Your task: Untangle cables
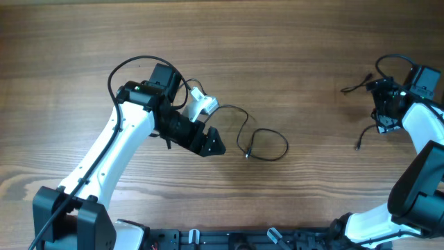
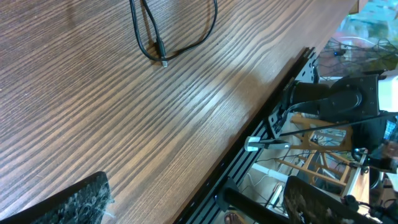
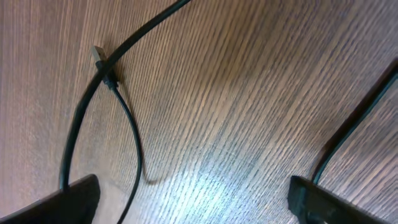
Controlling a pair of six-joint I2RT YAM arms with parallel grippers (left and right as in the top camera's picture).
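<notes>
Seemingly near done — the looped cable [image 1: 285,144] lies loose on the surface [image 1: 208,42], the second cable [image 1: 355,87] crosses itself under the right end effector [image 3: 196,200], which, like the left end effector [image 2: 193,202], gapes wide and empty.

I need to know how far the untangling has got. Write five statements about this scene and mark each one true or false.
1. The left pincer stands open, holding nothing. True.
2. A cable lies in loose loops on the table. True.
3. Every cable is wound into one tight coil. False: one lies spread out mid-table, and a second cable lies by the right arm.
4. The right pincer is clamped on a plug. False: its fingers stand apart, and the plug lies on the wood.
5. The table is white plastic. False: it is brown wood grain.
</notes>
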